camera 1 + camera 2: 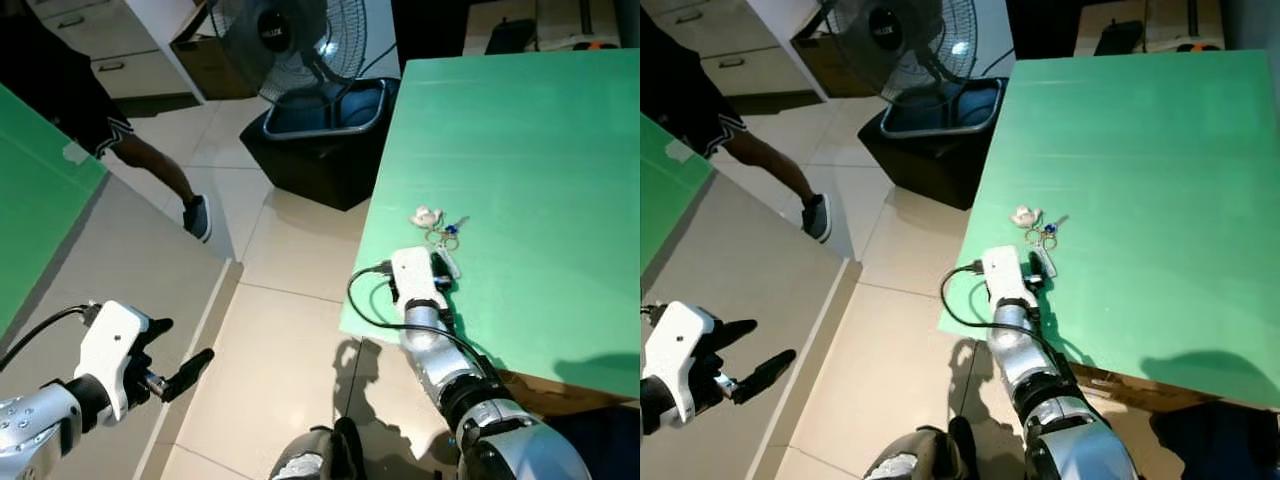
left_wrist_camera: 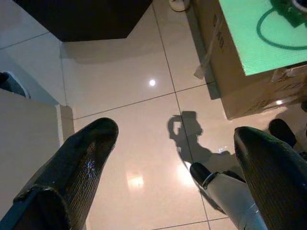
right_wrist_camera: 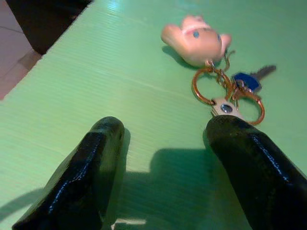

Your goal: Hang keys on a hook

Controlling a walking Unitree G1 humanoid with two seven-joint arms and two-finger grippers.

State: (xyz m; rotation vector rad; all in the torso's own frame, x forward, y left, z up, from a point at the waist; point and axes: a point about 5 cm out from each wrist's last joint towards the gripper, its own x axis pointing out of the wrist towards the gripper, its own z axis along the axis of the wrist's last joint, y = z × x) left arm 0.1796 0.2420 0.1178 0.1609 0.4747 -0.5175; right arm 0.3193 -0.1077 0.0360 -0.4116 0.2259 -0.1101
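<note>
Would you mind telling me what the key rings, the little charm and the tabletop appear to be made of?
Key rings: probably metal, with a shiny coppery finish. Charm: looks like soft rubber or plastic, smooth, pale pink with blue dots. Table: apparently a matte green corrugated sheet, judging by its fine parallel ridges.

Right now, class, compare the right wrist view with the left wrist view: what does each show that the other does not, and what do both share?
Right wrist view: the pink figurine keychain, its copper-coloured key rings and blue-capped key lying on the green table top, beyond the open right gripper's fingertips.

Left wrist view: glossy beige floor tiles, a cardboard box, the open left gripper.

Both: two black fingers apart, and green table surface.
</note>
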